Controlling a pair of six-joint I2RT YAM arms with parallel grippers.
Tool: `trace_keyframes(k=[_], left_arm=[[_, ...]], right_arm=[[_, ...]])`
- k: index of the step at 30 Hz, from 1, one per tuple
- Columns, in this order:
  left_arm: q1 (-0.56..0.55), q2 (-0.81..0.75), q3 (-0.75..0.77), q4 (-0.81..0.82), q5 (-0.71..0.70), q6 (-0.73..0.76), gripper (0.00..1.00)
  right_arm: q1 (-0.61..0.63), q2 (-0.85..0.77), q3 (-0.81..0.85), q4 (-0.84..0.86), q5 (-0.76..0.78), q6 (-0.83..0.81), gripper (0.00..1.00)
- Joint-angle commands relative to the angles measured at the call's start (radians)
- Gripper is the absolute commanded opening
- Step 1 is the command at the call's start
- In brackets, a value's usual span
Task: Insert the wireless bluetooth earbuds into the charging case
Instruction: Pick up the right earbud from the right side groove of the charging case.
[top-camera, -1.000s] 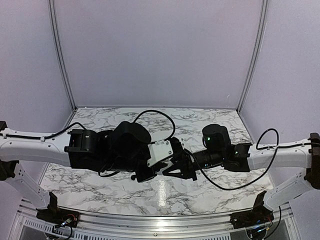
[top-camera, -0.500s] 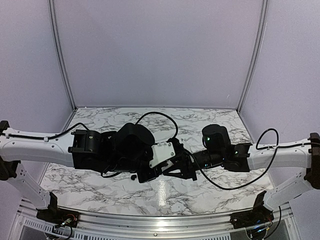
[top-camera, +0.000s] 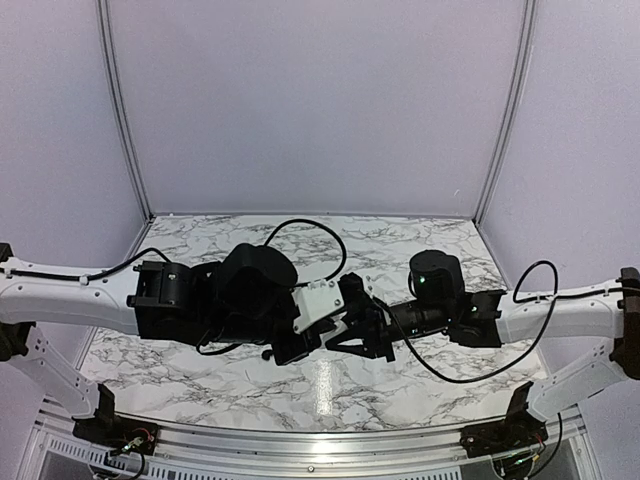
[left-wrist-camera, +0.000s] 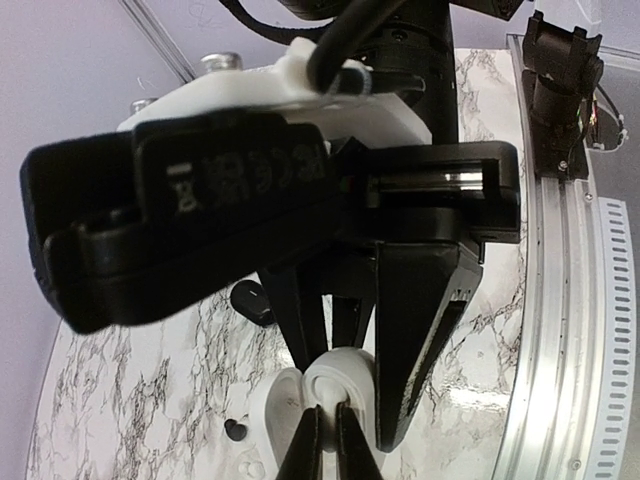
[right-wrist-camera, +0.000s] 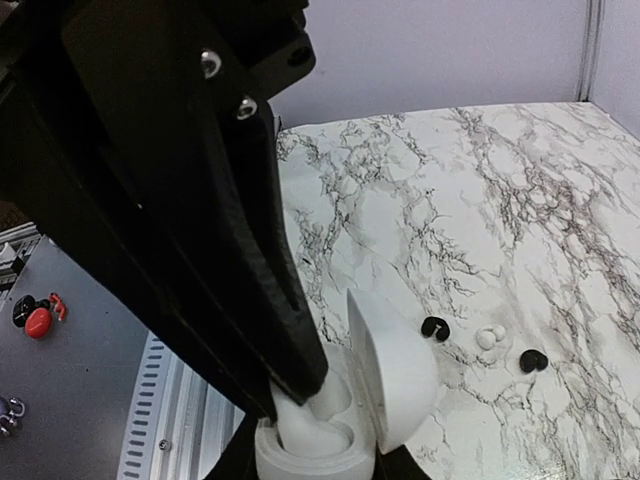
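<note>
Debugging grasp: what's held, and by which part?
Right tool grips the open white case by its base. Left tool is shut at its opening; it holds a small white piece.

The left arm (top-camera: 70, 292) and the right arm (top-camera: 570, 310) are stretching inward, nearly level, and meeting in the middle, with the left claw (left-wrist-camera: 325, 450) pinching its fingertips together just beside the right claw (right-wrist-camera: 318, 462), which is gripping a white case.
</note>
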Motion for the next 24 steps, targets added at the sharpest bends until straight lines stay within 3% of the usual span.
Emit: trace_keyframes(k=[1,11,24], left_arm=[[0.008,-0.032,-0.034,0.058,0.025,-0.017,0.0],[0.013,-0.051,-0.082,0.131,0.061,-0.024,0.0],[0.013,0.011,-0.078,0.103,0.109,0.0,0.0]], right_arm=[[0.009,-0.059,-0.016,0.128,-0.048,0.033,0.0],[0.008,-0.133,-0.062,0.231,-0.081,0.052,0.0],[0.008,-0.118,-0.037,0.211,-0.106,0.041,0.0]])
